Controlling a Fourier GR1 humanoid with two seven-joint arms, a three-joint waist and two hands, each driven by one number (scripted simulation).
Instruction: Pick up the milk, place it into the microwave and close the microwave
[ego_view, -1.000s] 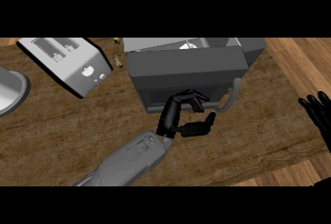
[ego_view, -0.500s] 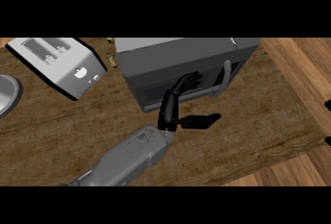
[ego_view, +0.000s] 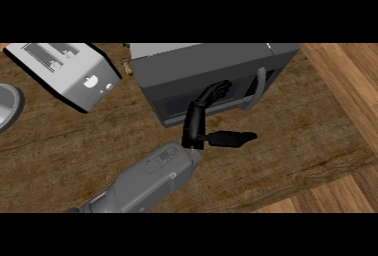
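Microwave (ego_view: 203, 65) sits top centre of the frame on the wooden counter (ego_view: 74, 150), front face towards the lower edge. Its door (ego_view: 173, 102) looks flush with the body, no gap visible. The pale curved handle (ego_view: 258, 87) is on the right side of the front. Left hand (ego_view: 195, 122) is in the middle of the frame, with the grey forearm (ego_view: 148, 180) coming up from the lower left. Fingers (ego_view: 216, 91) are stretched out nearly straight with the tips lying against the door face just left of the handle, not wrapped round anything. Thumb (ego_view: 235, 137) sticks out sideways to the right, well apart from the fingers, over bare counter, so the hand is spread and holding nothing. Milk doesn't show anywhere in the view, can't tell where it is. Right hand is out of frame. Toaster (ego_view: 63, 70) is at upper left, lying diagonally, near the microwave's left side but not touching. A grey round dish (ego_view: 6, 105) is cut off by the left edge. Lighter wood floor (ego_view: 347, 75) runs down the right side beyond the counter edge
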